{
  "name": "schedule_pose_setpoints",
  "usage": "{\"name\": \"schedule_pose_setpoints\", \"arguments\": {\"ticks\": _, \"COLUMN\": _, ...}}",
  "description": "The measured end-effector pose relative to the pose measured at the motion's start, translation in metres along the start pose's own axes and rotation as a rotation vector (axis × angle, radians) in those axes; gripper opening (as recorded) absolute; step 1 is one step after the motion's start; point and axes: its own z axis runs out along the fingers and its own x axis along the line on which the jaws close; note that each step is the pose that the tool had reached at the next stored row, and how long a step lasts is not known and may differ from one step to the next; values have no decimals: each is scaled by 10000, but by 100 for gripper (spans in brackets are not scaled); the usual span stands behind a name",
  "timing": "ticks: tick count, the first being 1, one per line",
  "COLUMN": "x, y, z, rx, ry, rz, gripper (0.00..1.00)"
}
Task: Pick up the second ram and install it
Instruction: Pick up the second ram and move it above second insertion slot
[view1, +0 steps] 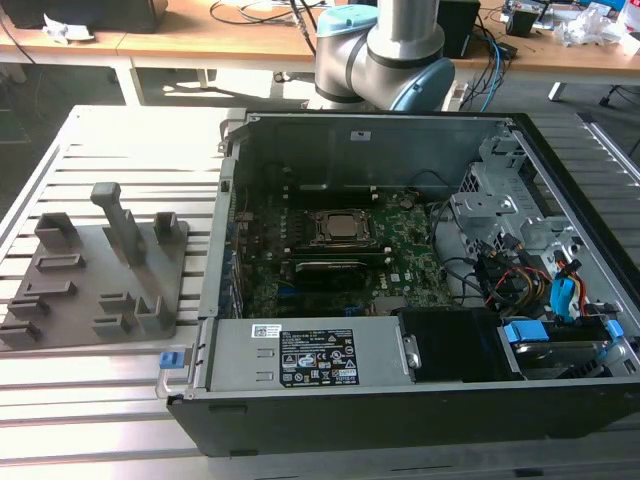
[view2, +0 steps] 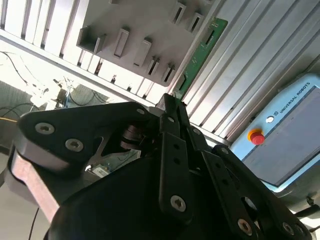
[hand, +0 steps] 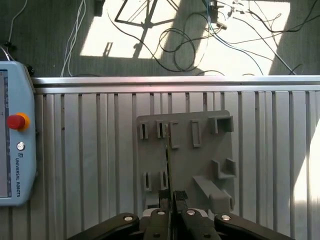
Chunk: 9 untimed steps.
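The second ram (view2: 200, 55) is a thin green stick that reaches out from my fingertips. In the first wrist view the ram (hand: 167, 160) is edge-on, a narrow dark line. My gripper (hand: 170, 197) is shut on its end, and the black fingers (view2: 172, 145) meet at the stick in the second wrist view. I hold it up in the air over the grey slotted fixture (hand: 200, 145), apart from it. In the exterior view the fixture (view1: 100, 270) lies on the left. The open computer case (view1: 230, 200) lies on the right, with its green motherboard (view1: 400, 260) and CPU socket (view1: 340, 228).
A teach pendant (hand: 12, 145) with a red button lies on the slatted aluminium table (hand: 90, 165) beside the fixture. Inside the case are a black oblong module (view1: 330, 268), a power supply (view1: 300, 355), drive cages and coloured cables (view1: 550, 290). The arm's base (view1: 380, 50) stands behind the case.
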Motion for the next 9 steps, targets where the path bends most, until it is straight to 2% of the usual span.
{"name": "schedule_pose_setpoints", "arguments": {"ticks": 1, "x": 0, "y": 0, "z": -22, "rx": 0, "ry": 0, "rz": 0, "gripper": 14}}
{"name": "schedule_pose_setpoints", "arguments": {"ticks": 4, "x": 0, "y": 0, "z": -23, "rx": 0, "ry": 0, "rz": 0, "gripper": 14}}
{"name": "schedule_pose_setpoints", "arguments": {"ticks": 5, "x": 0, "y": 0, "z": -25, "rx": -5, "ry": -59, "rz": -2, "gripper": 14}}
{"name": "schedule_pose_setpoints", "arguments": {"ticks": 6, "x": -1, "y": -1, "z": -23, "rx": -7, "ry": -492, "rz": -7, "gripper": 14}}
{"name": "schedule_pose_setpoints", "arguments": {"ticks": 7, "x": -1, "y": -2, "z": -21, "rx": -10, "ry": -740, "rz": -12, "gripper": 14}}
{"name": "schedule_pose_setpoints", "arguments": {"ticks": 8, "x": -1, "y": -3, "z": -12, "rx": -8, "ry": -765, "rz": -11, "gripper": 14}}
{"name": "schedule_pose_setpoints", "arguments": {"ticks": 9, "x": -1, "y": -6, "z": -3, "rx": -10, "ry": -701, "rz": -11, "gripper": 14}}
